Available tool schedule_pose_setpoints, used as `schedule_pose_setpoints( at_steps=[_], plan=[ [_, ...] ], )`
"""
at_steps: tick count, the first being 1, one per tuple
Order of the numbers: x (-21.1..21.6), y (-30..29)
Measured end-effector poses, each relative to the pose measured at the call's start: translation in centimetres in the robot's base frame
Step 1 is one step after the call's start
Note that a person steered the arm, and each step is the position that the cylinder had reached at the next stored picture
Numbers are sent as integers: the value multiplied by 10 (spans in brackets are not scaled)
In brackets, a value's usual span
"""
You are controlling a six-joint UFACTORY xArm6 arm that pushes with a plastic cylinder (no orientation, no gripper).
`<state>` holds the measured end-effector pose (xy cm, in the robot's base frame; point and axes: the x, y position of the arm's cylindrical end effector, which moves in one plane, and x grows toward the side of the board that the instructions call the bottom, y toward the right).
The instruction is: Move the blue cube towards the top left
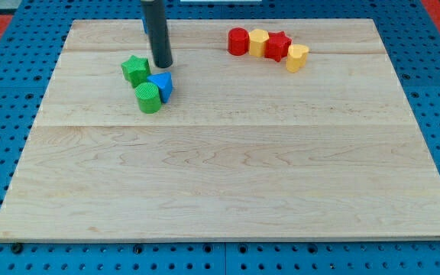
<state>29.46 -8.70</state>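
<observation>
- You see the blue triangle [162,85] in the upper left part of the wooden desk [228,183], some way in from the view's left edge.
- The blue triangle touches the green cylinder [148,98], which stands just at its lower left.
- The green star [135,69] is just up and to the left of the blue triangle; it seems to touch both neighbours, but the view is too small for you to be sure.
- My tip [162,66] stands on the desk just above the blue triangle, at the right side of the green star. It is very near the triangle; you cannot tell if it really touches.
- The rod rises straight from the tip and leaves the view at the top.
- There are no jaws on this arm, only the rod, so nothing is held.
- At the view's top right, well apart from the triangle, four blocks lie in a close row: a red cylinder [238,41], a yellow block [258,43], a red star [277,46] and a yellow heart [297,57].
</observation>
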Motion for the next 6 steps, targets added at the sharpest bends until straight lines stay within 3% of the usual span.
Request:
schedule_pose_setpoints(
  at_steps=[2,3,4,5,6],
  plan=[
    [-101,15],
    [-103,-2],
    [-77,-79],
    [-19,-114],
    [-18,-204]
  ],
)
